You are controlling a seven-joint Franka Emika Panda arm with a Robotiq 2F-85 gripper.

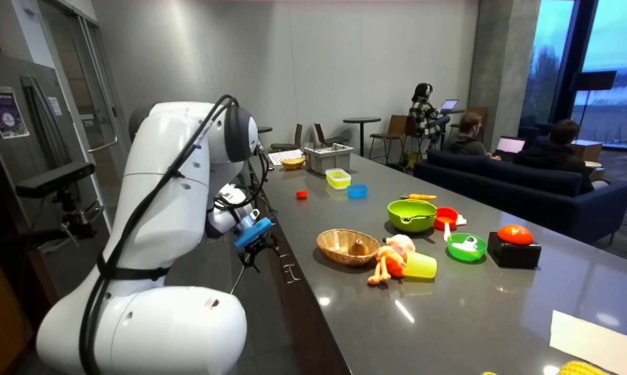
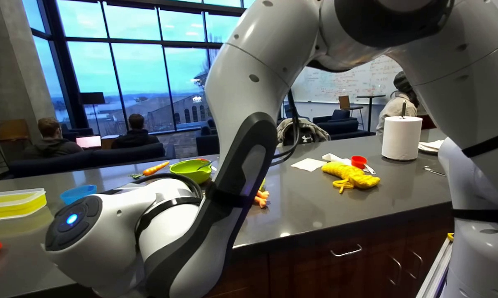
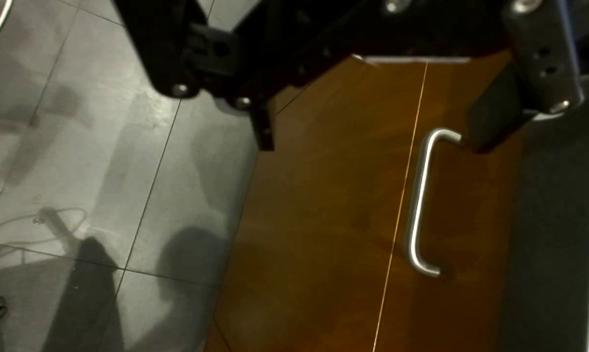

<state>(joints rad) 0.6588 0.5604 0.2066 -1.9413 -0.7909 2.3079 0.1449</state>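
Black gripper (image 3: pixel 372 142) had its fingers spread, top of the wrist view. White arm (image 1: pixel 175 224) was bent low beside the counter (image 1: pixel 449 317), left half of an exterior view. Steel handle (image 3: pixel 417 205) showed right of centre in the wrist view, upper end near one fingertip.

My rounded white arm (image 1: pixel 183 219) has dark grey joint caps (image 1: pixel 237 134) and thick black cables (image 1: pixel 175 171) cinched by black straps (image 1: pixel 136 273). A blue light (image 2: pixel 71 219) glows on my dark round button pad (image 2: pixel 86 224); silver screws (image 3: pixel 180 90) stud my angular black claw (image 3: pixel 373 142).
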